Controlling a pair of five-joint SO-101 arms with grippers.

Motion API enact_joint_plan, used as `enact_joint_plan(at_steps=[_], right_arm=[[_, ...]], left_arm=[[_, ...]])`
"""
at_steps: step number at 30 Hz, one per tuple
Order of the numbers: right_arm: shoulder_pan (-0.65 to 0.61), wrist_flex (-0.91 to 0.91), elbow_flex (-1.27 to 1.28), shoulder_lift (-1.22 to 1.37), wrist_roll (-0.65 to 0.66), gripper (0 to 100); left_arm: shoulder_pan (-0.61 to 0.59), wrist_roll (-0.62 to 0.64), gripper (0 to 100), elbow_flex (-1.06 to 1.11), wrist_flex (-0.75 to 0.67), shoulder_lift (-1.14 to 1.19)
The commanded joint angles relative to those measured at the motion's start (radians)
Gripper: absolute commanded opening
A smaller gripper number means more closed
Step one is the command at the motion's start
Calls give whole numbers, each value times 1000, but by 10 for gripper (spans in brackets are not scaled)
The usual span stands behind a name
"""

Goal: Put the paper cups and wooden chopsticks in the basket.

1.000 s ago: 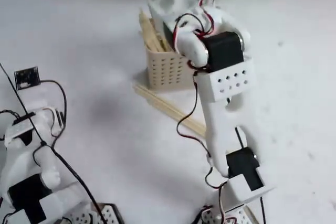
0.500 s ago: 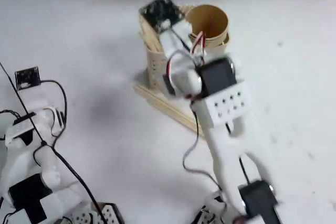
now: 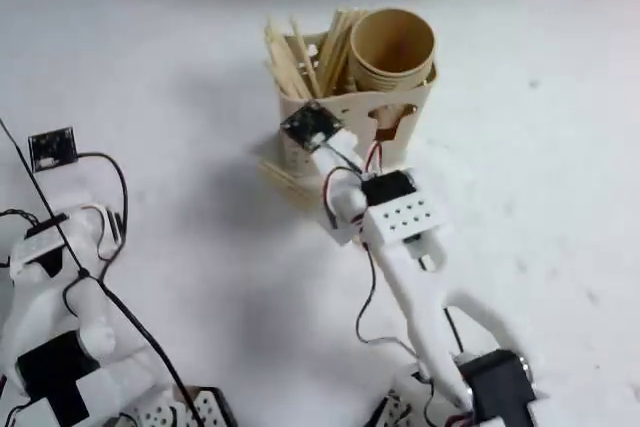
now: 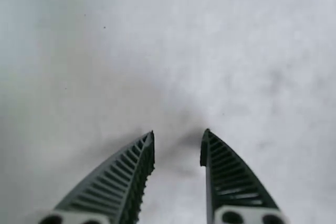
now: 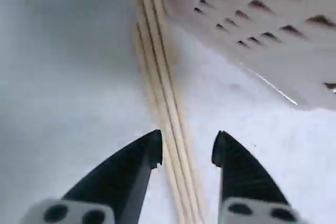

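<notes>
Left arm (image 3: 50, 297) sits folded at the near left corner of the table (image 3: 150, 97). In its wrist view the left gripper (image 4: 178, 142) hangs over bare tabletop, jaws moderately apart, holding nothing.

Right arm (image 3: 420, 287) stretches from the near edge toward the middle of the table, wrist tipped down. Right gripper (image 5: 186, 145) is also moderately open, with one finger on each side of a bundle of loose chopsticks (image 5: 157, 77). The sticks run between the fingers. Jaws are not clamped on them, and I can't tell if a finger touches the wood.

From above, those loose chopsticks (image 3: 280, 177) lie flat on the table just in front of the basket (image 3: 355, 107), close along its base.

Farther back the basket stands upright. More chopsticks (image 3: 310, 57) stand on end in its left part, leaning and fanned out. A stack of paper cups (image 3: 395, 47) sits upright in its right part, mouth up, rim above the basket wall.
</notes>
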Motion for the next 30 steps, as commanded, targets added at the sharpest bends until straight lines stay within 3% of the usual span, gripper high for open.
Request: enact_joint_plan(at_steps=[1,15,25,30], right_arm=[[58,-65,-5,25,14,115],[54,-259,-5,278,20,102],[-50,-147,3,314,18,101],[-45,-142,-2,312,11,101]], left_arm=[[-12,11,157,-2,-11,-7],[-12,11,157,-2,-11,-7],[-12,11,157,-2,-11,-7],[-12,11,157,-2,-11,-7]])
